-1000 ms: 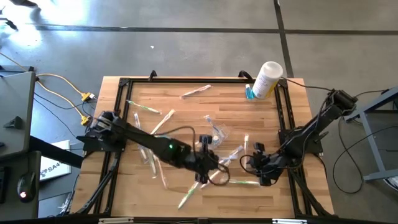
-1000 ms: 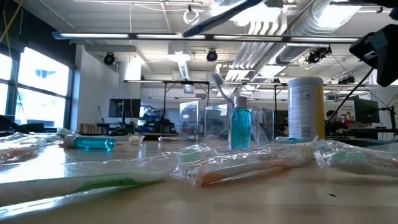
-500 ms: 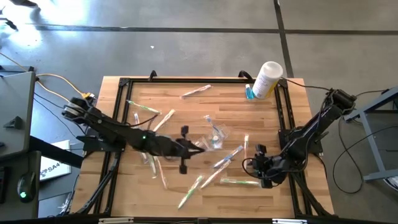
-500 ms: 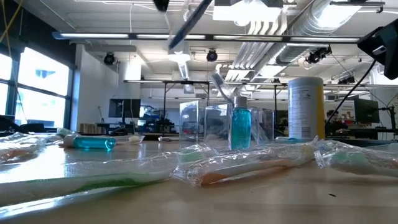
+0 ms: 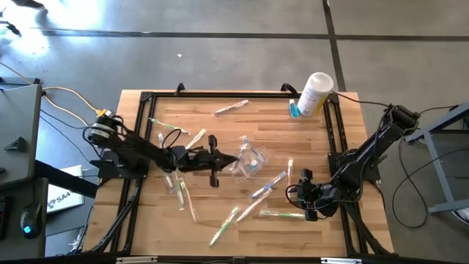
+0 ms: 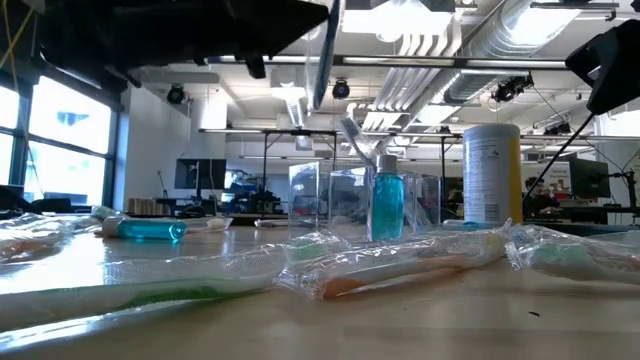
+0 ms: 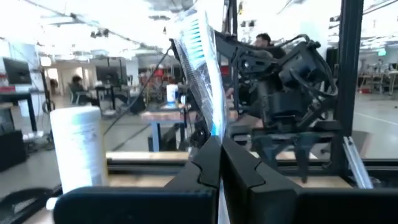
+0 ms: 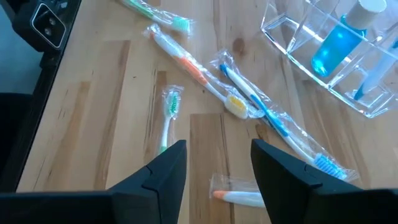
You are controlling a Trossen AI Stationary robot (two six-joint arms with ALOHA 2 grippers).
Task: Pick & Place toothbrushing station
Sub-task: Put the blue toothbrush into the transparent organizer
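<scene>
Over on the left of the wooden slatted desk [image 5: 220,132], the left end effector [image 5: 233,158] hangs above the boards, its fingers [image 7: 208,163] pinched tight on a blue-bristled toothbrush in a clear crinkly wrapper [image 7: 200,68], which stands up out of the grip, off the desk, with the brush head on top. Around that held brush, wrapped toothbrushes lie scattered on the desk: a green-handled one [image 5: 226,224] nearer the front edge, a blue-handled one [image 5: 268,185] just to its right, a white one [image 5: 231,107] toward the back. Far back from the brush, at the desk's rear right corner, stands a tall white cylindrical canister [image 5: 316,93]. To the right of the held brush, the right end effector [image 5: 302,193] sits low over the desk, fingers [image 8: 163,168] parted and holding nothing, wrapped brushes below.
</scene>
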